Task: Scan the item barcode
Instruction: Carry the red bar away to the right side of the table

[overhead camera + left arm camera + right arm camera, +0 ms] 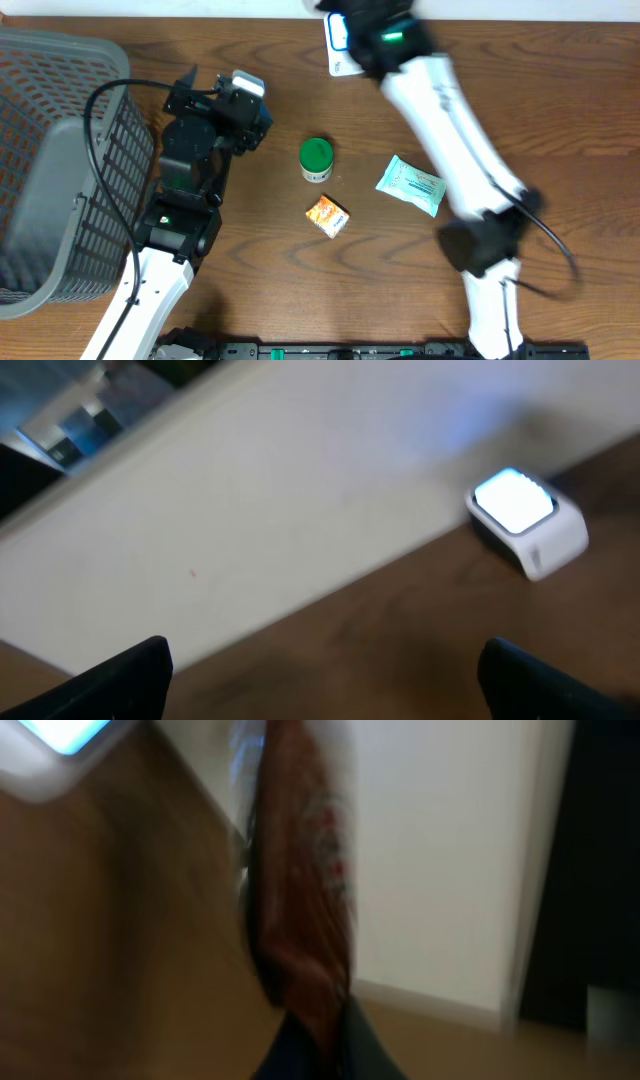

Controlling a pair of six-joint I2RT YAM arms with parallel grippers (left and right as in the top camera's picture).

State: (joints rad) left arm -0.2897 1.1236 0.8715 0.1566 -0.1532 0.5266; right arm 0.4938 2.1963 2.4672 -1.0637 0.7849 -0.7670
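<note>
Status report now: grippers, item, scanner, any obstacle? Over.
Left gripper open, empty. Right gripper shut on reddish packet, close to lit scanner. Picture blurred, barcode not visible. No obstacle seen.

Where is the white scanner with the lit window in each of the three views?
Overhead: scanner at top centre, near the upper edge.
Left wrist: scanner at right, in the upper half.
Right wrist: scanner in the top left corner, cropped and blurred.
Shared landmark: the brown table.

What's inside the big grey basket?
In the overhead view, the basket shows only its grey floor, with no items on it. Its left side runs out of the picture, so that part can't be seen.
</note>
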